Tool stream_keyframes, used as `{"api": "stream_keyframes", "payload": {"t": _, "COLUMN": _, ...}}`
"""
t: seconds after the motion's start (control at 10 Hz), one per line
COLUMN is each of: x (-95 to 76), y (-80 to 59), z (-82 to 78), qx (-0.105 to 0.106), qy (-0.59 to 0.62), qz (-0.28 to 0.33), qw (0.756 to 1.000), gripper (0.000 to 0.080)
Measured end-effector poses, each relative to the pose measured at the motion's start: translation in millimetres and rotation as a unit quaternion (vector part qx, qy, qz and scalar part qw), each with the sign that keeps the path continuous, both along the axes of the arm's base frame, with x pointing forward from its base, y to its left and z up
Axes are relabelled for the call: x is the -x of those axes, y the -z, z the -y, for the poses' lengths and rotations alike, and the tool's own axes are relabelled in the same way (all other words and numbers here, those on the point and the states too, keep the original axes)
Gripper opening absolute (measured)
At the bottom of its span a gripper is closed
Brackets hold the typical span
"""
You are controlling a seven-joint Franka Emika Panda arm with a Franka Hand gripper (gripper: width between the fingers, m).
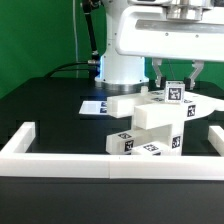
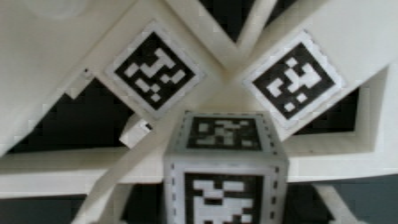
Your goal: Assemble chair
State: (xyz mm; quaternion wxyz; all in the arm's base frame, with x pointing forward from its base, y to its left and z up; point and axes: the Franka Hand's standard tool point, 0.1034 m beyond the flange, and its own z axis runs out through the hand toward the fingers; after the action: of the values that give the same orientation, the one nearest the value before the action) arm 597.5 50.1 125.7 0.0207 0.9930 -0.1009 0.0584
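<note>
The partly built chair (image 1: pixel 150 128) is a cluster of white blocky parts with black-and-white tags, standing mid-table just behind the front rail. My gripper (image 1: pixel 176 84) hangs over the cluster's right side in the exterior view. Its fingers (image 1: pixel 160 72) are closed on either side of a small cube-shaped block with a tag on its face. The wrist view looks straight down at the block (image 2: pixel 222 150), which has tags on its end and side. Beyond it lies the X-braced frame (image 2: pixel 214 40) with two diamond-set tags. The fingers themselves are hard to make out there.
A long low white rail (image 1: pixel 100 165) runs along the front, with side arms at the exterior view's left (image 1: pixel 20 140) and right (image 1: pixel 214 135). The marker board (image 1: pixel 100 106) lies flat behind the parts. The arm's white base (image 1: pixel 122 65) stands at the back.
</note>
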Motion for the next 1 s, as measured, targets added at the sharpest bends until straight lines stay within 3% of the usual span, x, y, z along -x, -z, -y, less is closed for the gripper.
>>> {"api": "stream_keyframes", "payload": {"t": 0.4, "x": 0.1, "y": 0.2, "z": -0.3, "qx": -0.015, "qy": 0.125, "qz": 0.006, "qw": 0.992, "gripper": 0.0288}}
{"api": "stream_keyframes", "payload": {"t": 1.0, "x": 0.4, "y": 0.8, "z": -1.7, "qx": -0.038, "qy": 0.312, "qz": 0.015, "qw": 0.949, "gripper": 0.0288}}
